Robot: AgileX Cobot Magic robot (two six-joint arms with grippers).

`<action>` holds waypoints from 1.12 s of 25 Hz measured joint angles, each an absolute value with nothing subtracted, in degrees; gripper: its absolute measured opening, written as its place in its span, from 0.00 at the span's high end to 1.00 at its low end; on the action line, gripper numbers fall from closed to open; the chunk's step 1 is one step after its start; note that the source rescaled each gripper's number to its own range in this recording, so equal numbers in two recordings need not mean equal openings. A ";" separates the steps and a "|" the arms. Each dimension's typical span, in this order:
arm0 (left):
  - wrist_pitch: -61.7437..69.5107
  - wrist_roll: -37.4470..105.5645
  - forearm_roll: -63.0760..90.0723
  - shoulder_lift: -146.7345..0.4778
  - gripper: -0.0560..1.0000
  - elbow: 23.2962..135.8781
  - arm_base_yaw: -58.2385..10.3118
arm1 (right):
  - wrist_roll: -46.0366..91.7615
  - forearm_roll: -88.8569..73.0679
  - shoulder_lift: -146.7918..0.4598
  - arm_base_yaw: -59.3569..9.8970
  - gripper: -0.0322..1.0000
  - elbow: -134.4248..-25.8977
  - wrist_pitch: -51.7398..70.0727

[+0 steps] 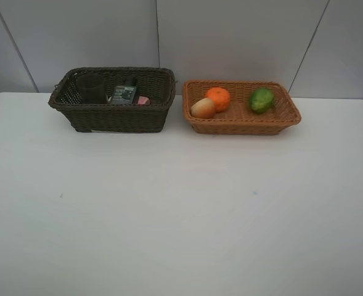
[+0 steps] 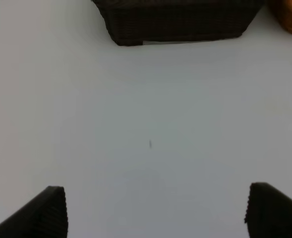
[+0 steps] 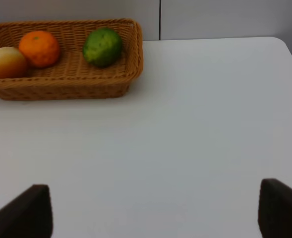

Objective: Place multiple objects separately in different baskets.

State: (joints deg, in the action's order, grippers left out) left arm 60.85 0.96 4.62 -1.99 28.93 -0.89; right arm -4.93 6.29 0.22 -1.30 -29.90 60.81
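The dark brown basket [image 1: 113, 117] at the back left holds a blackish cup [image 1: 91, 89], a dark grey labelled bottle [image 1: 125, 92] and a pink bottle [image 1: 143, 100]. In the light tan basket [image 1: 243, 122] to its right lie a peach-like fruit [image 1: 203, 108], an orange [image 1: 218, 98] and a green fruit [image 1: 262, 99]. Neither arm shows in the high view. My left gripper [image 2: 155, 210] hangs open over bare table, well short of the dark basket [image 2: 175, 25]. My right gripper [image 3: 155, 213] is open too, away from the tan basket [image 3: 66, 87] with its orange [image 3: 39, 48], green fruit [image 3: 102, 46] and peach [image 3: 6, 62].
A white table [image 1: 181, 209] spreads in front of both baskets, with grey wall panels [image 1: 230, 37] behind. The table's right back corner [image 3: 279, 42] shows in the right wrist view. A corner of the tan basket [image 2: 290, 17] appears in the left wrist view.
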 joint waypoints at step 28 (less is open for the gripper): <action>60.69 0.87 3.29 0.35 0.07 28.88 -0.89 | -4.93 6.29 0.22 -1.30 0.20 -29.90 60.81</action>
